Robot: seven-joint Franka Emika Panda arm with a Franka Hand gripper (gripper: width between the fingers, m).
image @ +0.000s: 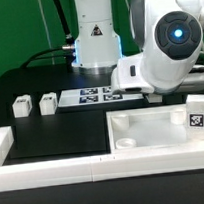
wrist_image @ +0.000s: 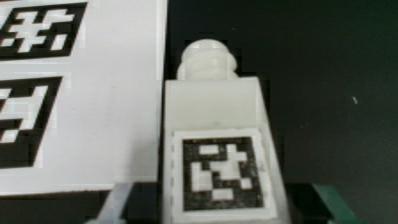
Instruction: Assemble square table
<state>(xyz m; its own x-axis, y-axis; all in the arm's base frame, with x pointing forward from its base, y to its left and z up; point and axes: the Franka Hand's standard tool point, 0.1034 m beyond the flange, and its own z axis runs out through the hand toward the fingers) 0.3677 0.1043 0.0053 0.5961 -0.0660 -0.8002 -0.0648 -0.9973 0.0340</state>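
Jaws: flanking the leg (wrist_image: 214, 130); clamped or not, cannot tell.
Leg: best gripped squarely mid-body, then lifted straight.

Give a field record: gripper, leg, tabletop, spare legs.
gripper: straddles leg; contact unclear
leg: lying on black table, tag facing the wrist camera, beside marker board
tabletop: exterior view's right, rim up, near corner socket empty
spare legs: loose, exterior view's left, apart from tabletop
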